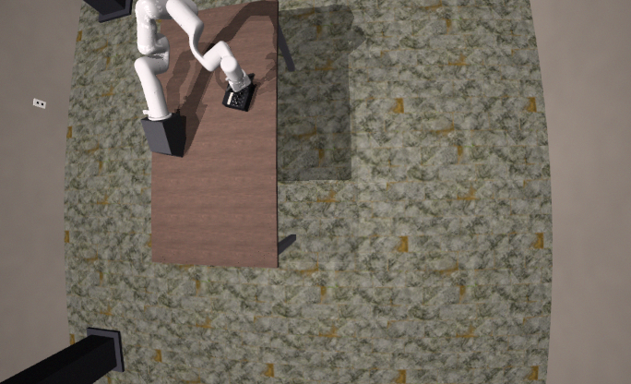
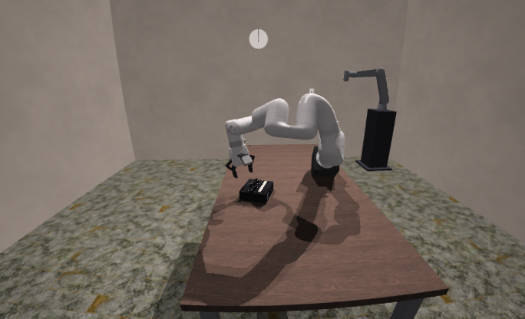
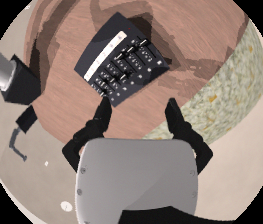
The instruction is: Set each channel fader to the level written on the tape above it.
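Well, the biggest thing in the room is the long wooden table point(image 2: 336, 253), standing on a mottled green stone floor point(image 2: 78, 238) with plain beige walls around it. About midway along the table's right side a white arm point(image 2: 308, 119) rises from a dark block point(image 2: 323, 171), loops over itself and reaches out toward the table's left edge. Off in the right corner a black pedestal point(image 2: 377, 138) carries a thin grey arm point(image 2: 375, 77), and a round clock point(image 2: 258, 38) hangs on the back wall.

The lighting desk point(image 2: 255, 191), a small black box, stands flat on the table near that left edge, on the near half of the board. A pale strip of tape point(image 3: 103, 48) runs along one long side of its top, and rows of small dark faders point(image 3: 125, 70) sit beside it; what is written on the tape and where each cap stands are too small to read.

The gripper point(image 2: 239, 169) hangs in the air just above the desk and a little to its far-left side, not touching it. From the wrist view its two black fingers are spread as wide as they go, with nothing between them, and the desk lies ahead of the tips, turned at an angle.

No bins, trays or other containers show anywhere.
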### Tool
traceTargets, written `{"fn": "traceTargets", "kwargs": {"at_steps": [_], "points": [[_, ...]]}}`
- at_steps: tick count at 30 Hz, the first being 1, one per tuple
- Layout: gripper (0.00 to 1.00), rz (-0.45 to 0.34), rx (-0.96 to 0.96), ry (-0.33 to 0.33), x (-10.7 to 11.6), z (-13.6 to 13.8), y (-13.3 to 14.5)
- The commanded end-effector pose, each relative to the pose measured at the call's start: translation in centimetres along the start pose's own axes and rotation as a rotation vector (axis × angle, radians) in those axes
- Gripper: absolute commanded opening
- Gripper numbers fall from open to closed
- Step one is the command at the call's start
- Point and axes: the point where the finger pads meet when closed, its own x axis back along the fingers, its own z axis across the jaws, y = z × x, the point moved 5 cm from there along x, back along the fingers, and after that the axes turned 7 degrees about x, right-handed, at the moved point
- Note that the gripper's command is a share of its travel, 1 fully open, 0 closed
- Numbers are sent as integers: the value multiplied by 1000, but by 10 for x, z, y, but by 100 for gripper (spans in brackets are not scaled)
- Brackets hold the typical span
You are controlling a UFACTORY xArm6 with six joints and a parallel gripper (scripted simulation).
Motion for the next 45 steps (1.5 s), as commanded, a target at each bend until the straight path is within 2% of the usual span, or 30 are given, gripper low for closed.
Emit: {"fn": "traceTargets", "kwargs": {"at_steps": [1,4,5,12,45], "points": [[100,35,278,2,-2,3,5],[100,41,326,1,-2,3,6],[100,58,466,-1,-2,3,7],[100,100,747,3,-3,4,8],[100,100,747,3,-3,4,8]]}}
